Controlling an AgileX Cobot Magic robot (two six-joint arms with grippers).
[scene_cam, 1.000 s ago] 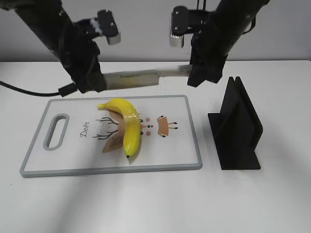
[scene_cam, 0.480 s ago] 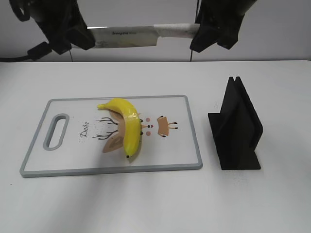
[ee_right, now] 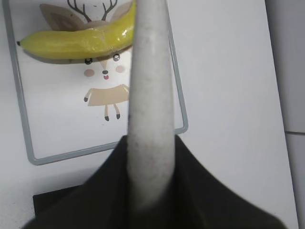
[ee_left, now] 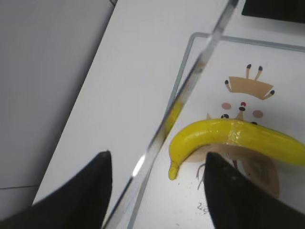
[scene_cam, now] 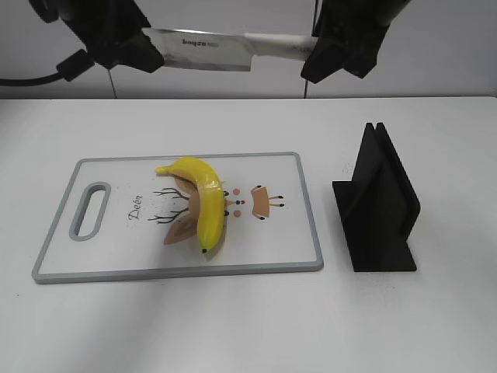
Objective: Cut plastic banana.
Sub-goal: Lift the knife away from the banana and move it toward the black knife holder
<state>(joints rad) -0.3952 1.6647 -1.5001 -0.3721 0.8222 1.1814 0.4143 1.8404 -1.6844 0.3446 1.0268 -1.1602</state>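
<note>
A yellow plastic banana (scene_cam: 203, 203) lies whole on the white cutting board (scene_cam: 279, 256) with a deer drawing. A knife (scene_cam: 206, 48) with a steel blade and pale handle hangs level, high above the board's far edge. My right gripper (scene_cam: 318, 58) is shut on the knife handle (ee_right: 147, 95). My left gripper (scene_cam: 140, 47) is at the blade's tip end. In the left wrist view its fingers (ee_left: 90, 191) stand wide apart with the thin blade (ee_left: 190, 86) passing between them, above the banana (ee_left: 238, 136). The right wrist view looks down along the handle onto the banana (ee_right: 76, 40).
A black slotted knife stand (scene_cam: 380, 206) stands on the white table to the right of the board. The board has a grey rim (ee_right: 19, 119) and a handle slot (scene_cam: 89, 210) at its left end. A grey wall lies behind the table.
Both arms have lifted the knife from just above the board's far edge to high above it. The banana and the stand have not moved.
</note>
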